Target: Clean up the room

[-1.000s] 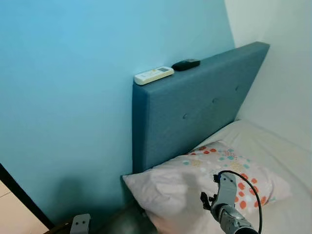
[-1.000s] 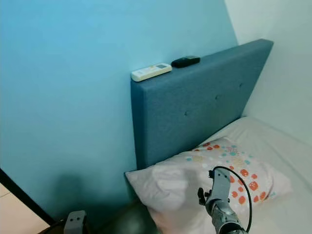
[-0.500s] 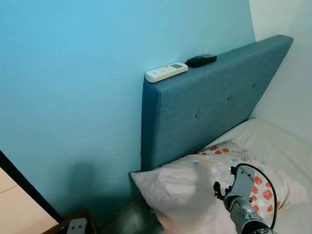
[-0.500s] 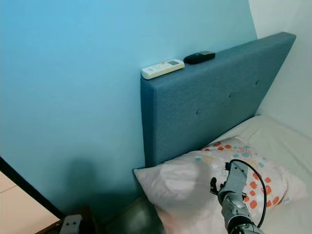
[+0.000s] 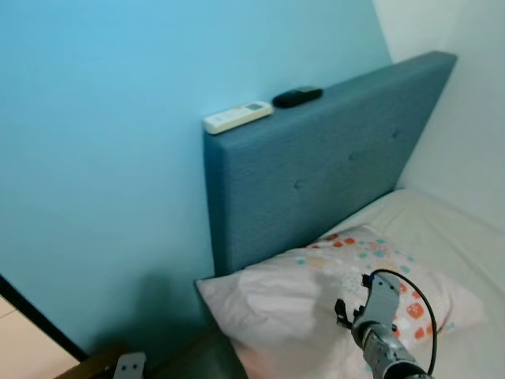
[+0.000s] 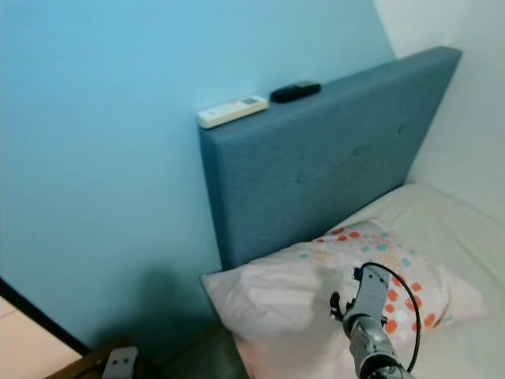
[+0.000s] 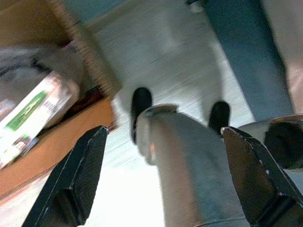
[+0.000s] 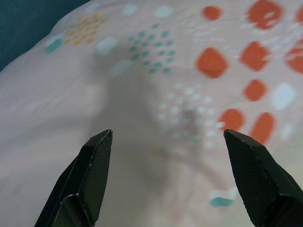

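Head views: a blue padded headboard (image 5: 316, 174) stands against a light blue wall (image 5: 102, 158), at the head of a bed (image 5: 442, 229) with a pale sheet. On the headboard's top edge lie a white remote control (image 5: 237, 118) and, just beside it toward the corner of the room, a black remote control (image 5: 297, 97); the two are close but apart. A pillow (image 5: 292, 292) with orange, teal and yellow dots rests on the bed against the foot of the headboard. The right hand (image 8: 165, 179) hovers above the pillow, its two black fingers (image 8: 87, 179) spread wide and grasping nothing; the silver right arm (image 5: 379, 332) with its black cable rises in front of the pillow. Left wrist view: the left hand (image 7: 161, 184) hangs low with its fingers parted and empty, above a pale floor (image 7: 180, 61), the robot's own leg (image 7: 184, 161) and a cardboard box (image 7: 47, 118) that holds a green and white packet (image 7: 28, 113).
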Robot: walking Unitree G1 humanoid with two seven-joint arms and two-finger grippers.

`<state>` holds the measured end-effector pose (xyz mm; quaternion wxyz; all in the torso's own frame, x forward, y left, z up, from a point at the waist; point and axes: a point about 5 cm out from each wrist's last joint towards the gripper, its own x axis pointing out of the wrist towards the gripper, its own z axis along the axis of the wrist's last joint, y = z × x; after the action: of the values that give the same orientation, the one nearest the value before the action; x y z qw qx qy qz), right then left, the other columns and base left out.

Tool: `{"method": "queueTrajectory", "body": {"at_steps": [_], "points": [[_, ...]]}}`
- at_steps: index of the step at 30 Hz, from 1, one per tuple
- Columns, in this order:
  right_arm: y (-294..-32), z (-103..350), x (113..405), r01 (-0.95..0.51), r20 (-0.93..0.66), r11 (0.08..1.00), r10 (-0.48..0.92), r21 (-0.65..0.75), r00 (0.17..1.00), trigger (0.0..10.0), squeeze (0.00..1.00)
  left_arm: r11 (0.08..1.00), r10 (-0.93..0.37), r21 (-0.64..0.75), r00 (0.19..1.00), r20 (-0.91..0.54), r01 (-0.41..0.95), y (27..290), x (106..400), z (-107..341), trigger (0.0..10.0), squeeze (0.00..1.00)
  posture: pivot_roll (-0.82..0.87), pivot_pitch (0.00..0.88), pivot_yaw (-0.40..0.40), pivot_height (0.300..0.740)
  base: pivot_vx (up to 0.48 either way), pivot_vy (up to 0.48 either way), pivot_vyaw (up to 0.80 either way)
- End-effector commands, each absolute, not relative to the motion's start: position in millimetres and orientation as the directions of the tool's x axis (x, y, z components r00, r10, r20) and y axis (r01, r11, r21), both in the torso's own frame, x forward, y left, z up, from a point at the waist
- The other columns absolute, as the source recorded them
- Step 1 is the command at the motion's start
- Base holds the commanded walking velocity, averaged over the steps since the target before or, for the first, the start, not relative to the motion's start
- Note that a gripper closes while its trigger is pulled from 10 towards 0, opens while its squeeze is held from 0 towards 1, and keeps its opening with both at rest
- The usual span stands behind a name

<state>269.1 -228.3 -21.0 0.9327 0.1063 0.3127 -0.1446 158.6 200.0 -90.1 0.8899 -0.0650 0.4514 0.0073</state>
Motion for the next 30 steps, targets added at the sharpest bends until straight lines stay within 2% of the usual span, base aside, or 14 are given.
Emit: {"method": "queueTrajectory", "body": {"at_steps": [1,10,12,15,17,19,21,26,30], "points": [[-222.8,-25.6,265.5,0.33,-0.629,0.937,-0.186,0.118,0.754,10.0,0.0,0.992,-0.023,-0.09,0.585,-0.81,-0.086,207.2,156.9,-89.9,10.0,0.0,0.01,0.052,-0.035,0.74,0.0,0.0,0.0],[-223.9,-28.0,262.9,0.345,-0.651,0.933,-0.198,0.105,0.733,10.0,0.0,0.991,-0.022,-0.094,0.583,-0.812,-0.094,204.7,153.7,-91.5,10.0,0.0,0.01,0.067,-0.04,0.74,0.0,0.0,0.0],[-235.7,-31.4,254.8,0.463,-0.668,0.87,-0.245,0.168,0.703,10.0,0.0,0.99,-0.025,-0.101,0.588,-0.809,-0.096,204.8,149.7,-92.4,10.0,0.0,0.03,0.109,-0.034,0.74,0.0,0.0,0.0],[-241.7,-32.4,251.2,0.507,-0.673,0.842,-0.267,0.185,0.689,10.0,0.0,0.991,-0.027,-0.101,0.591,-0.806,-0.092,206.2,148.4,-92.4,10.0,0.0,0.03,0.114,-0.033,0.74,0.0,0.0,0.0],[-260.3,-36.1,237.8,0.6,-0.691,0.783,-0.342,0.165,0.637,10.0,0.0,0.991,-0.027,-0.102,0.604,-0.797,-0.091,217.3,141.6,-91.4,10.0,0.0,0.05,0.163,-0.029,0.74,0.0,0.0,0.0],[-266.8,-37.7,231.9,0.625,-0.697,0.766,-0.366,0.151,0.617,10.0,0.0,0.991,-0.023,-0.097,0.608,-0.794,-0.09,223.7,137.8,-90.7,10.0,0.0,0.06,0.175,-0.026,0.74,0.0,0.0,0.0],[-266.8,-37.7,231.9,0.625,-0.697,0.766,-0.366,0.151,0.617,10.0,0.0,0.991,-0.023,-0.097,0.608,-0.794,-0.09,223.7,137.8,-90.7,10.0,0.0,0.06,0.175,-0.026,0.74,0.0,0.0,0.0],[-278.3,-43.4,216.9,0.659,-0.727,0.743,-0.389,0.116,0.566,10.0,0.0,0.993,0.016,-0.059,0.613,-0.79,-0.101,250.3,121.4,-87.1,10.0,0.0,0.09,0.24,-0.007,0.735,0.0,0.0,0.0],[-279.4,-40.0,221.5,0.647,-0.72,0.755,-0.391,0.106,0.573,10.0,0.0,0.993,0.016,-0.06,0.622,-0.783,-0.1,251.3,123.5,-85.8,10.0,0.0,0.08,0.253,-0.004,0.721,0.0,0.0,0.0]]}}
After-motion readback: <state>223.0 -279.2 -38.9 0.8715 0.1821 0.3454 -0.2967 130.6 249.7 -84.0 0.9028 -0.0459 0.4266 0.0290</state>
